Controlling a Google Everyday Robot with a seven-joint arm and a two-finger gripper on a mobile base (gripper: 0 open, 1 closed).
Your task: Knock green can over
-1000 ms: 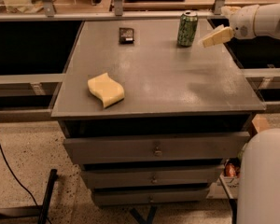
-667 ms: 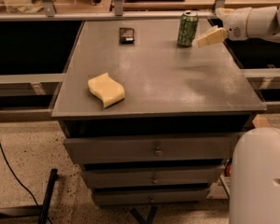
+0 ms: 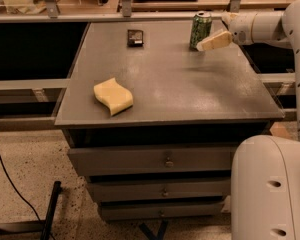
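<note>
The green can (image 3: 200,29) stands upright near the back right of the grey cabinet top (image 3: 165,79). It is green with dark mottling and a silver rim. My gripper (image 3: 206,45) reaches in from the right on a white arm. Its cream fingertips sit just in front of and to the right of the can's lower half, touching or nearly touching it.
A yellow wavy sponge (image 3: 113,96) lies at the front left of the top. A small dark flat object (image 3: 135,37) lies at the back centre. A shelf rail (image 3: 140,16) runs behind the top. A white part of my arm is at the front right, in front of the drawers (image 3: 165,161).
My gripper has moved left toward the can, from clear of its right side to right up against it. The can still stands upright in the same place.
</note>
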